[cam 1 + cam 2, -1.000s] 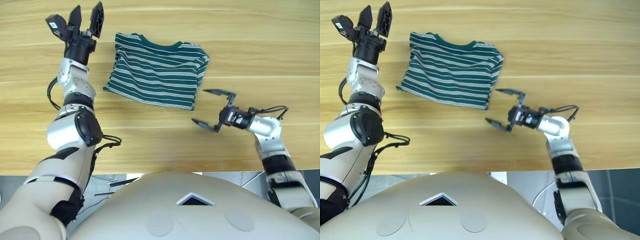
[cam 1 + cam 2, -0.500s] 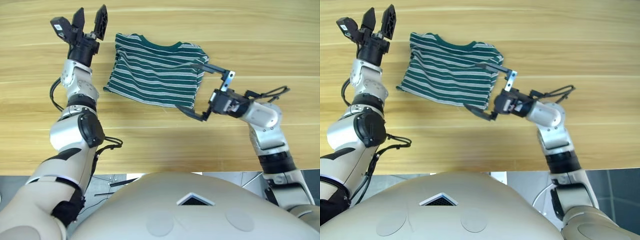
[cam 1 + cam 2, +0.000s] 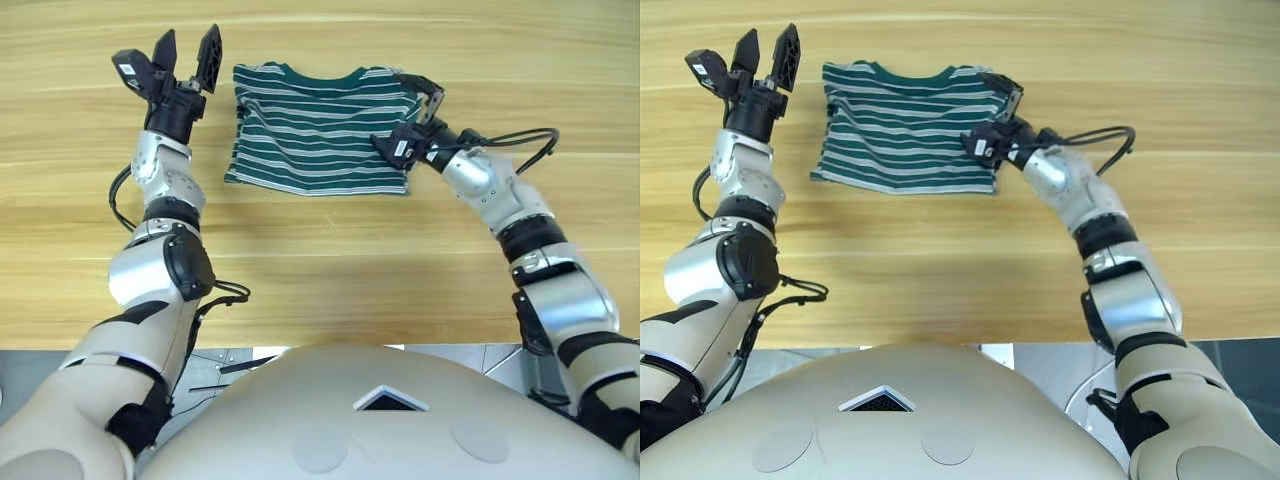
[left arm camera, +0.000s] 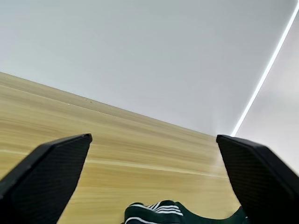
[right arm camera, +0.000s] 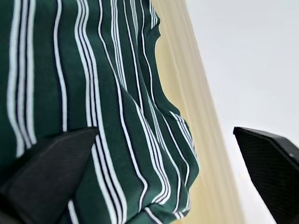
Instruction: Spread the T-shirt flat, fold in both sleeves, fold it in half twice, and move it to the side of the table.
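Plainly, our right gripper (image 3: 392, 108), fingers spread and grasping nothing, covers one edge of the folded green white-striped T-shirt (image 3: 310, 130) on the pale wooden table (image 3: 320, 260); our left gripper (image 3: 190, 40) gapes empty.

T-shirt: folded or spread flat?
Partly folded: T-shirt lies as a compact rectangle, collar showing, no sleeves sticking out. Halved or not: cannot tell.

Straight out past my left gripper (image 4: 153, 136) I see a plain white wall (image 4: 140, 51), and off beyond one of its fingers a thin bright light strip (image 4: 266, 74) runs slantwise up along it. A white wall also stands beyond my right gripper (image 5: 163, 135). Well back from both grippers, on the robot's side, I get a band of grey floor (image 3: 225, 358) with a few thin dark things (image 3: 248, 364) lying on it.
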You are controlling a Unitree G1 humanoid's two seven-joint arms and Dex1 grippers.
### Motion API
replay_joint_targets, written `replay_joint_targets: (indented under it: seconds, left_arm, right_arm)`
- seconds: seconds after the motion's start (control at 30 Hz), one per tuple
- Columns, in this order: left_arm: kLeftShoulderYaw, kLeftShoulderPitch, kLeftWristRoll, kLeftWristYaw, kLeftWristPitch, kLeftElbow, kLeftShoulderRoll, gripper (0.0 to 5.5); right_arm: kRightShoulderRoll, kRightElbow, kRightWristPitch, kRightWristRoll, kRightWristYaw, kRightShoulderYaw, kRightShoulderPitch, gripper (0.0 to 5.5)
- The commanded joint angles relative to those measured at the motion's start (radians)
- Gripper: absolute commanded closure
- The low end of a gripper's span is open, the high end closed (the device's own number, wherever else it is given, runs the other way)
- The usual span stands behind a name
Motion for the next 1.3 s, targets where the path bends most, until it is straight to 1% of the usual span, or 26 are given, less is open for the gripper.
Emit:
replay_joint_targets:
  seconds: [0.03, 0.13, 0.2, 0.23, 0.33, 0.47, 0.57, 0.67, 0.83, 0.93, 1.03, 1.13, 1.23, 1.3]
  left_arm:
    - [-0.012, -0.001, 0.015, 0.008, -0.005, -0.004, -0.005, 0.54]
    - [-0.015, 0.001, 0.015, 0.013, -0.006, 0.0, -0.006, 0.54]
    - [-0.017, 0.002, 0.015, 0.014, -0.006, 0.002, -0.004, 0.54]
    - [-0.017, 0.003, 0.015, 0.014, -0.007, 0.002, -0.004, 0.54]
    - [-0.019, 0.006, 0.015, 0.014, -0.006, 0.005, -0.002, 0.54]
    - [-0.021, 0.008, 0.014, 0.015, -0.004, 0.007, -0.002, 0.54]
    - [-0.014, 0.014, 0.003, 0.005, -0.006, -0.003, 0.002, 0.54]
    - [-0.009, 0.015, -0.004, -0.002, -0.006, -0.008, 0.004, 0.54]
    - [-0.004, 0.021, -0.005, -0.003, -0.006, -0.011, 0.005, 0.54]
    - [-0.004, 0.023, -0.003, -0.003, -0.006, -0.011, 0.001, 0.54]
    - [-0.006, 0.027, -0.001, -0.003, -0.008, -0.012, 0.0, 0.54]
    - [-0.005, 0.029, -0.003, -0.003, -0.01, -0.014, -0.002, 0.54]
    - [-0.008, 0.031, -0.001, -0.004, -0.012, -0.016, -0.008, 0.54]
    - [-0.008, 0.034, -0.002, -0.006, -0.014, -0.02, -0.008, 0.54]
  right_arm:
    - [-0.095, -0.156, -0.07, 0.101, 0.276, 0.077, 0.207, 0.1]
    - [-0.217, -0.52, -0.074, 0.356, 0.496, 0.135, 0.363, 0.1]
    - [-0.267, -0.712, -0.046, 0.486, 0.562, 0.136, 0.416, 0.1]
    - [-0.263, -0.783, -0.02, 0.55, 0.564, 0.112, 0.422, 0.1]
    - [-0.216, -0.85, 0.048, 0.6, 0.54, 0.032, 0.406, 0.1]
    - [-0.194, -0.905, 0.089, 0.632, 0.562, -0.004, 0.404, 0.1]
    - [-0.147, -0.814, 0.102, 0.492, 0.535, 0.014, 0.336, 0.1]
    - [-0.09, -0.749, 0.096, 0.415, 0.559, 0.072, 0.305, 0.1]
    - [-0.005, -0.55, 0.069, 0.302, 0.572, 0.165, 0.246, 0.1]
    - [0.018, -0.421, 0.047, 0.244, 0.552, 0.192, 0.222, 0.1]
    - [0.036, -0.312, 0.013, 0.244, 0.537, 0.195, 0.202, 0.1]
    - [0.1, -0.146, -0.002, 0.256, 0.406, 0.139, 0.141, 0.1]
    - [0.16, 0.041, 0.029, 0.194, 0.119, 0.09, 0.07, 0.1]
    - [0.2, 0.138, 0.054, 0.198, -0.065, 0.036, 0.047, 0.1]
